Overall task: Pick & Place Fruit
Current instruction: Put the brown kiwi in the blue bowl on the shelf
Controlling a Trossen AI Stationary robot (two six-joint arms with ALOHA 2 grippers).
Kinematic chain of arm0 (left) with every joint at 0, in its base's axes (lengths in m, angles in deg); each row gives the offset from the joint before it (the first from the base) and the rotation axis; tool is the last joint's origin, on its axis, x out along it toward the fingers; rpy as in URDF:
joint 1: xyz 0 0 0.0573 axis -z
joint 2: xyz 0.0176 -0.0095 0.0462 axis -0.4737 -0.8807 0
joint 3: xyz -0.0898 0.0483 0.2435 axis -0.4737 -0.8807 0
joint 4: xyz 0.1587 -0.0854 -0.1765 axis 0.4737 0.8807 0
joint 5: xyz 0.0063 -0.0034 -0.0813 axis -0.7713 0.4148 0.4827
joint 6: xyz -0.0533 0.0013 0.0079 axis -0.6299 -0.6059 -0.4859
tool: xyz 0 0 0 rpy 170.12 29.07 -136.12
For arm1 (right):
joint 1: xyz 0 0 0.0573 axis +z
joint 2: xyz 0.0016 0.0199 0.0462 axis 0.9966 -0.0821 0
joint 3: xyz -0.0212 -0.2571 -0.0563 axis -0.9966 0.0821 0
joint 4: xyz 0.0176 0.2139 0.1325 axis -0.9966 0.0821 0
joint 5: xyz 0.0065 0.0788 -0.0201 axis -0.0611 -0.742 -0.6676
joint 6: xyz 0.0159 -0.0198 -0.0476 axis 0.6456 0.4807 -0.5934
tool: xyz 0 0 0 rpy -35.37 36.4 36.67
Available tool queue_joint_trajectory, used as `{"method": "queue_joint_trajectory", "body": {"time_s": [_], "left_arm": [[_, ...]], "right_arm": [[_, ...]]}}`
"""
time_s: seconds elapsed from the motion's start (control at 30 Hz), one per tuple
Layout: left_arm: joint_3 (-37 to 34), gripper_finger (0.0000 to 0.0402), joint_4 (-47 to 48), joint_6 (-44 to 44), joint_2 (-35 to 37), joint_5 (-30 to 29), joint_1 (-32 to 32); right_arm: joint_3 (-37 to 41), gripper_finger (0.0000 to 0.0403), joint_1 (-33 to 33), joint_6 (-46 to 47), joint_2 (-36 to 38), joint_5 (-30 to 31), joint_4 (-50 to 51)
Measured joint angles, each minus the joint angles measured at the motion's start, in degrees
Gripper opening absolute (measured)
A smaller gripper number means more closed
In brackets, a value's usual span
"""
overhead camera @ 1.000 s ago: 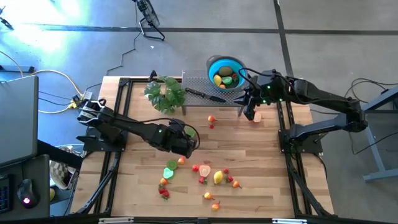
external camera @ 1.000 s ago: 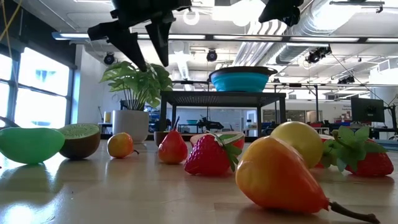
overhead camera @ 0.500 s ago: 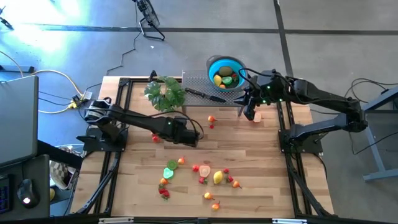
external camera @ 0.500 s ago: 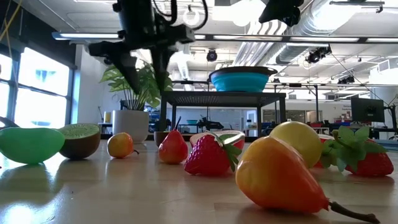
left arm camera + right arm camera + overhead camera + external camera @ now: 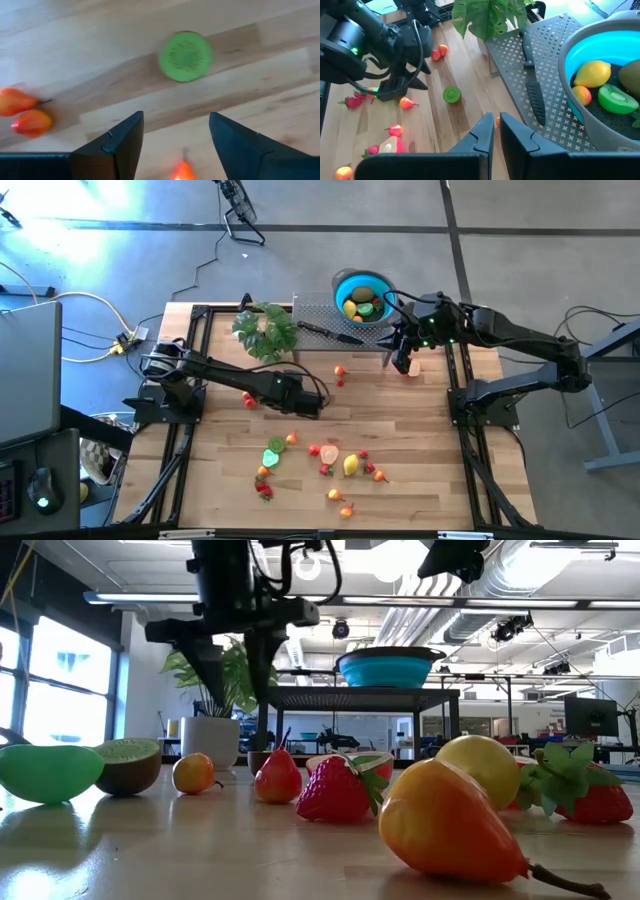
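Observation:
Toy fruit lies scattered on the wooden table: a lemon, strawberries and small orange pieces near the front. A kiwi half, green face up, lies mid-table. My left gripper hangs open above the table, pointing steeply down. A small orange fruit lies under it, the kiwi half just beyond; in the low view this gripper is clear of the wood. My right gripper is shut and empty, held high beside the blue bowl, which holds a lemon and green pieces.
The bowl stands on a perforated metal rack at the far edge, with a black-handled knife lying on it. A potted leafy plant stands left of the rack. Two red-orange fruits lie near my left arm.
My left gripper has come down toward the table. It has tipped to point more steeply down and stays open. The fruit has not moved.

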Motion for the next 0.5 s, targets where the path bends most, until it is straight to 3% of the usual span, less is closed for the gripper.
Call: {"method": "queue_joint_trajectory", "body": {"time_s": [0.23, 0.5], "left_arm": [[-0.1, 0.0219, 0.5, 1.3, 0.0, 0.3, 0.0], [-0.1, 0.0219, -3.6, 1.5, 0.0, -4.9, 0.0]], "right_arm": [[0.0, 0.0023, 0.0, 0.0, 0.0, 0.0, 0.0], [0.0, 0.0023, 0.0, 0.0, 0.0, 0.0, 0.0]]}}
